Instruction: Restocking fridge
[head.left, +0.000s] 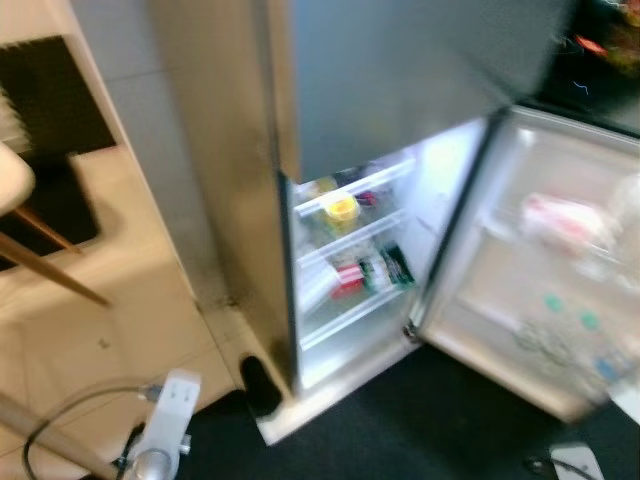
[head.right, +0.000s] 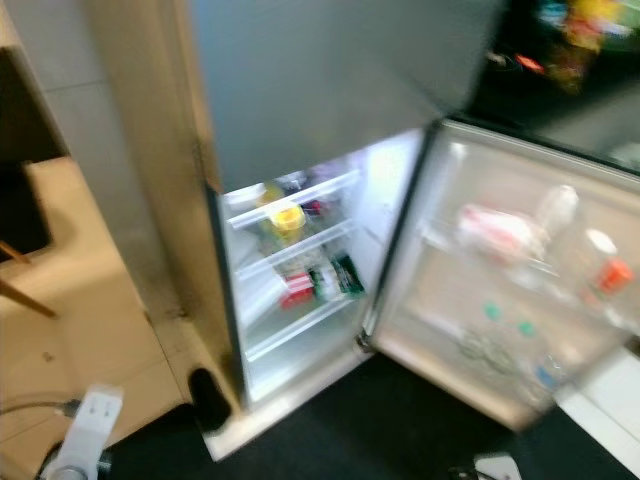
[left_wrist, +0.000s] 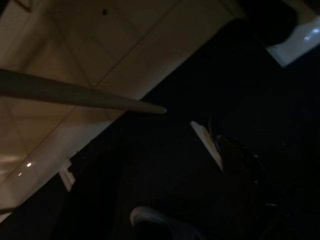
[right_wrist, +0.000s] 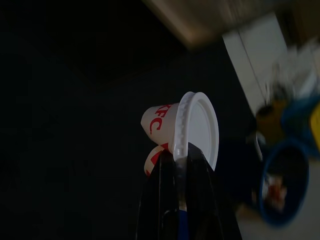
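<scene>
Right end effector (right_wrist: 181, 165) grips two lidded KFC cups (right_wrist: 172, 127); fridge (head.left: 400, 200) open.

Your two head cameras look forward and down, both blurred, sharing the open fridge (head.left: 350, 250), its swung door (head.right: 500, 290) and the dark floor mat (head.left: 420, 420). Your right wrist camera sights along the right gripper (right_wrist: 181, 160), close on two lidded white cups (right_wrist: 185, 127) pinched by their rims at the fingertips. Your left wrist camera faces down at dim tiled floor (left_wrist: 100, 60) and mat.
</scene>
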